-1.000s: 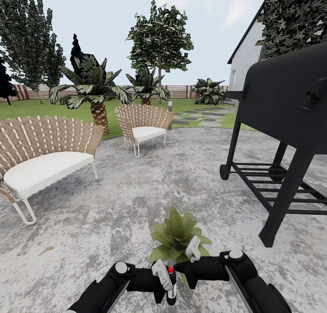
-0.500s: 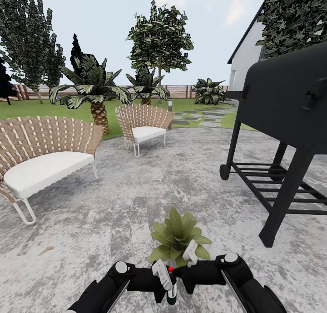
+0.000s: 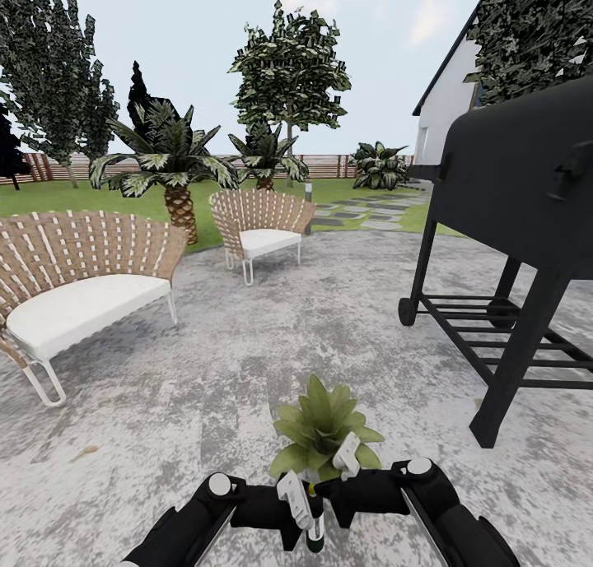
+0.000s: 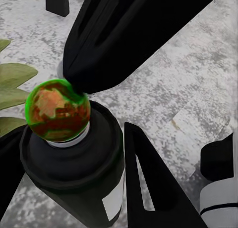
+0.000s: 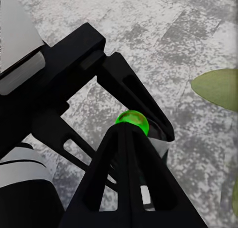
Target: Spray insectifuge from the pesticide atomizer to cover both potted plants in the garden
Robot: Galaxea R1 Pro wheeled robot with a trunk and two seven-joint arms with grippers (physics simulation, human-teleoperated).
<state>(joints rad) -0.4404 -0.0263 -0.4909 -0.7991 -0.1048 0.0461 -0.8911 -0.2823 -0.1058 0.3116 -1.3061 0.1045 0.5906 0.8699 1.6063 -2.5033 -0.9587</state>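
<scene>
The left gripper (image 3: 303,501) is clamped on the pesticide atomizer (image 3: 312,536), whose body is mostly hidden behind the fingers at the paving's near edge. Its round cap (image 4: 57,110), red 1 second ago, now glows green. The right gripper (image 3: 333,475) has drawn in to touch that cap; whether its fingers are apart I cannot tell. Just behind stands 1 potted plant (image 3: 321,425), with 2 wicker chairs (image 3: 78,283) far left and a black grill (image 3: 515,246) right.
</scene>
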